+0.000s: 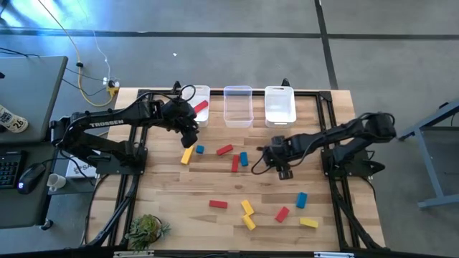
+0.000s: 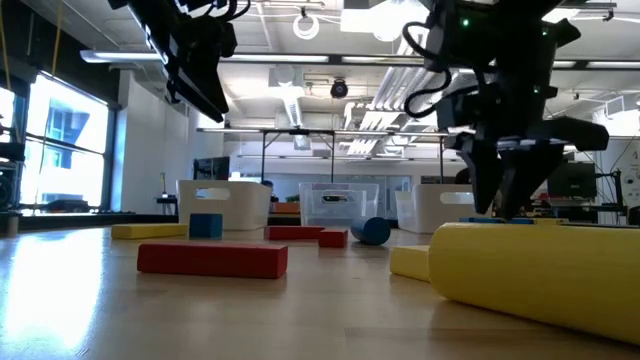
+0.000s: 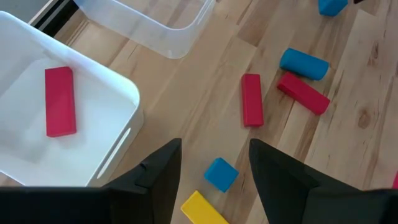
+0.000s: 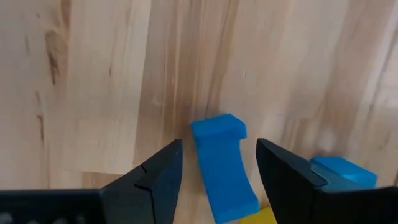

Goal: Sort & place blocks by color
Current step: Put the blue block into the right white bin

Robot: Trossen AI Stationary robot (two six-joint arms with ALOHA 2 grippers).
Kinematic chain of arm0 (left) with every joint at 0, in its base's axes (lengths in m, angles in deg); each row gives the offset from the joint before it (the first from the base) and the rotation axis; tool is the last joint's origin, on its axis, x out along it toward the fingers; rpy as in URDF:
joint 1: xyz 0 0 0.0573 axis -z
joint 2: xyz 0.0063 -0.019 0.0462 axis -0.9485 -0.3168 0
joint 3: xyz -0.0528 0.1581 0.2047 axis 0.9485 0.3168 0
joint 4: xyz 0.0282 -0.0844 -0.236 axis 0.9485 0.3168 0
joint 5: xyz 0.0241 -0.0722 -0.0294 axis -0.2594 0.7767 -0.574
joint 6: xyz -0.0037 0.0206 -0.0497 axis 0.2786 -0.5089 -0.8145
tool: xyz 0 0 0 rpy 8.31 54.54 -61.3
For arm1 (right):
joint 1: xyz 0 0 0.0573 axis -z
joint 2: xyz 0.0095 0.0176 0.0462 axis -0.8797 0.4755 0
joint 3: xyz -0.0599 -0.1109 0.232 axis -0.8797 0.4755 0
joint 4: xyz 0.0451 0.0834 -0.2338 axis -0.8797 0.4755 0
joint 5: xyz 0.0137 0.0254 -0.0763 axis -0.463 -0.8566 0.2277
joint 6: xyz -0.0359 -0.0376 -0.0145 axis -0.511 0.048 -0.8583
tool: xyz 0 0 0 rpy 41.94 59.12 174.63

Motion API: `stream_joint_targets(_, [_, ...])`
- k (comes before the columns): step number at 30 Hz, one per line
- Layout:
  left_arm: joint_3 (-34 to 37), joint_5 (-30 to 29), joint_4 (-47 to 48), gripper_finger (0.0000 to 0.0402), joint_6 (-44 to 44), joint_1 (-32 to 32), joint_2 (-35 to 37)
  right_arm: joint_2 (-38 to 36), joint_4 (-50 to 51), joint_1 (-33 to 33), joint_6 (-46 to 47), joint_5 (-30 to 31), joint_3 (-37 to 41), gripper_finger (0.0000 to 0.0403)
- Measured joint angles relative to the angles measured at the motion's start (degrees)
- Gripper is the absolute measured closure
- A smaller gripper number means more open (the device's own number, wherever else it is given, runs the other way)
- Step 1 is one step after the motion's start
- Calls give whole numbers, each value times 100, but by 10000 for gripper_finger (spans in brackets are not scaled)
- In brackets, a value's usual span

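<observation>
Left gripper (image 1: pixel 190 136): fingers spread, empty, above the table just in front of the left bin (image 1: pixel 203 115). Left bin: holds one red block (image 1: pixel 201 106). Below that gripper: yellow bar (image 1: pixel 187 155), blue cube (image 1: pixel 200 150). Centre: two red bars (image 1: pixel 224 150), blue cylinder (image 1: pixel 244 158). Right gripper (image 4: pixel 214 165): lowered near mid-table, fingers parted either side of a blue block (image 4: pixel 219 158), not closed on it. Near edge: mixed red, yellow and blue blocks (image 1: pixel 247 209) scattered.
</observation>
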Motion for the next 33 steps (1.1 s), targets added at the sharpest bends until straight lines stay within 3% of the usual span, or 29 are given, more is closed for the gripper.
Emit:
stream_joint_targets(17, [2, -20, -2, 227, 0, 0, 0, 716, -287, 0, 4, 40, -20, 213])
stream_joint_targets(26, [2, -20, -3, 227, 0, 0, 0, 718, -298, 0, 320, 4, -31, 291])
stream_joint_targets(33, [2, -20, -2, 227, -1, 0, 0, 736, -92, 4, 561, 33, -311, 291])
